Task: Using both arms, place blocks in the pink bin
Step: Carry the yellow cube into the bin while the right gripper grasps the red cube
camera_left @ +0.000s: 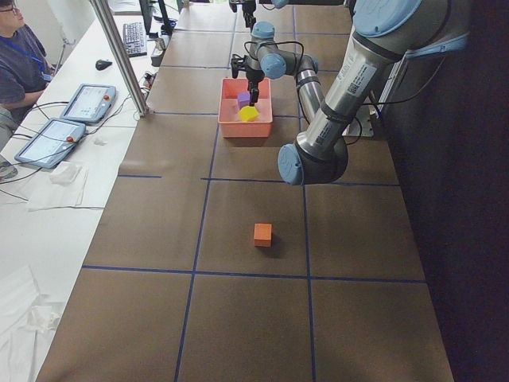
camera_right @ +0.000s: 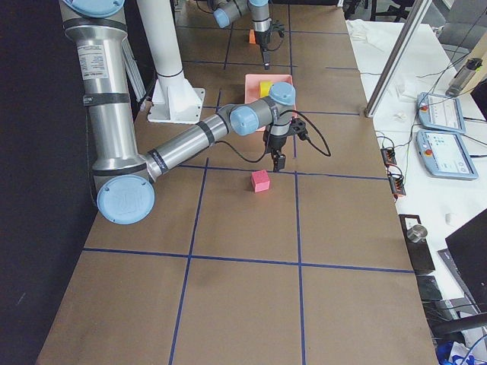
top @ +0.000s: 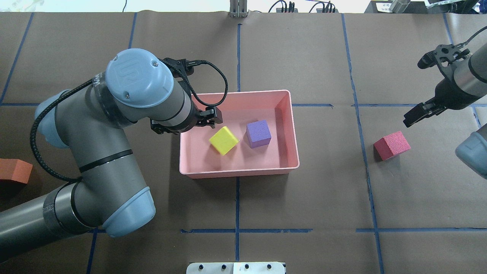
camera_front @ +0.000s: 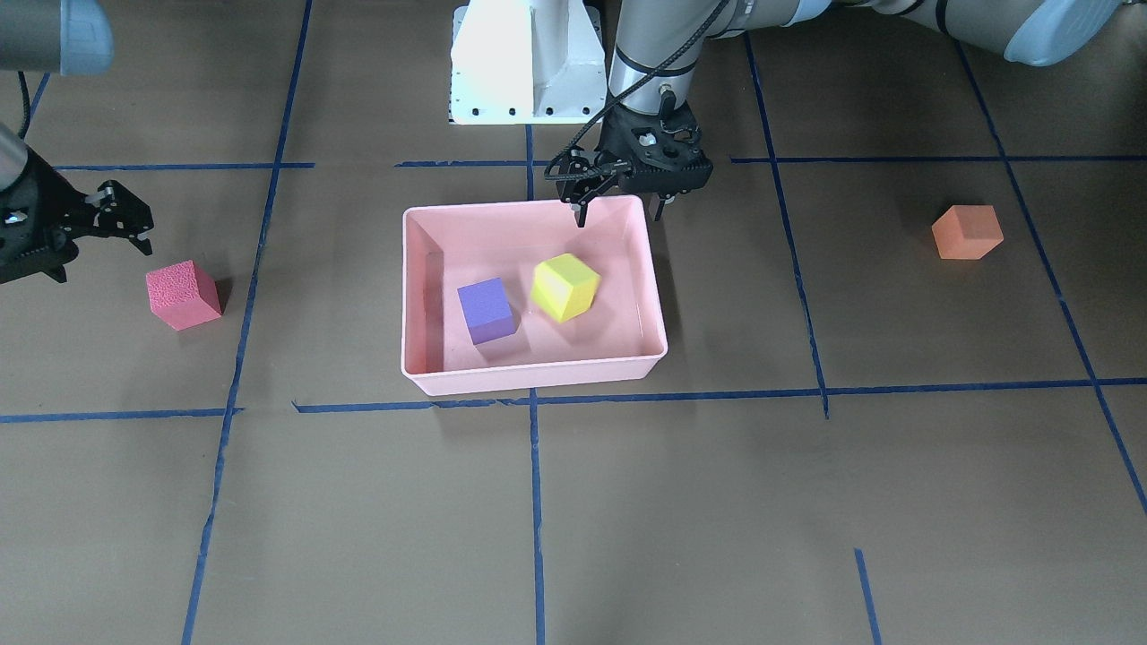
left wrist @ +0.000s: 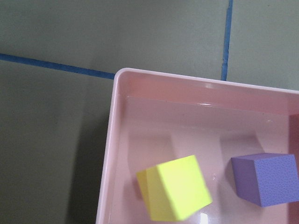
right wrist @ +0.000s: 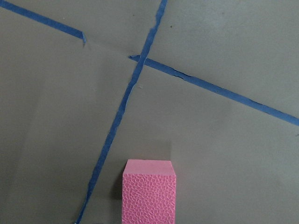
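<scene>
The pink bin (camera_front: 538, 381) stands mid-table and holds the purple block (camera_front: 486, 310) and the yellow block (camera_front: 564, 287), which sits tilted. My left gripper (camera_front: 618, 208) is open and empty, above the bin's left end, close to the yellow block (top: 223, 140). My right gripper (top: 418, 91) is open and empty, above the table a little beyond the red-pink block (top: 392, 145); the right wrist view shows that block (right wrist: 149, 191) at its lower edge. The orange block (camera_front: 966, 231) lies alone on my left side, partly cut off by the left edge of the overhead view (top: 13, 171).
Blue tape lines (camera_front: 534, 502) cross the brown table. The white pedestal base (camera_front: 524, 63) stands behind the bin. Tablets (camera_left: 83, 103) and an operator (camera_left: 20, 60) are on a side table beyond the work table's far edge.
</scene>
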`<state>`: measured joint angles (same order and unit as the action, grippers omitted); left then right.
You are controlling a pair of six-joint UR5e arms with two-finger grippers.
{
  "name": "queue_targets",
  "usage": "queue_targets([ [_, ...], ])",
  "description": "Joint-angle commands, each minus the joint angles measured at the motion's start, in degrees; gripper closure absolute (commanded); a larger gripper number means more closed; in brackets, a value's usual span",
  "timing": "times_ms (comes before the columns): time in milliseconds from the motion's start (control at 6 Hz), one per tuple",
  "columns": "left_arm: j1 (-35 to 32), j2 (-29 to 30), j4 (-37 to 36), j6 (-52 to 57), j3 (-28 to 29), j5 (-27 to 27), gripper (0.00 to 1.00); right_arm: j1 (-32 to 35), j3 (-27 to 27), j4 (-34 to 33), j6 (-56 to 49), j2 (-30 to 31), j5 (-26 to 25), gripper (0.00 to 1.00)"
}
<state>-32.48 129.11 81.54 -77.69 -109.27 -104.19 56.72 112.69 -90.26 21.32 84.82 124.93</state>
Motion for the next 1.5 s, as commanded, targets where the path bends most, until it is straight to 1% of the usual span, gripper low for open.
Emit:
queue_targets([
  [0,0.2,-0.1,-0.1,0.0,-0.1,0.2,0.0,-6.9,-3.2,11.3,9.2,1.8,-4.9,0.0],
  [167,0.2,-0.2,-0.1,0.0,-0.1,0.2,0.0,-8.0,-5.8,12.8,9.2,1.7,-5.2,0.0],
  [333,0.2,-0.3,-0.1,0.0,-0.2,0.3,0.0,-8.8,-7.3,12.8,8.9,1.6,-5.2,0.0],
  [667,0.2,-0.5,-0.1,0.0,-0.2,0.4,0.0,-8.9,-7.7,12.7,8.6,1.8,-5.5,0.0],
  [1000,0.2,-0.6,-0.1,0.1,-0.2,0.4,0.0,-10.8,-13.5,12.8,8.6,0.1,-6.0,0.0],
  [1167,0.1,-0.8,-0.1,0.1,-0.3,0.4,0.0,-11.0,-13.8,12.8,8.7,-0.1,-6.0,0.04],
  [1333,0.2,-0.8,-0.1,0.2,-0.3,0.4,0.0,-11.1,-13.7,12.8,9.2,-0.2,-5.9,0.29],
])
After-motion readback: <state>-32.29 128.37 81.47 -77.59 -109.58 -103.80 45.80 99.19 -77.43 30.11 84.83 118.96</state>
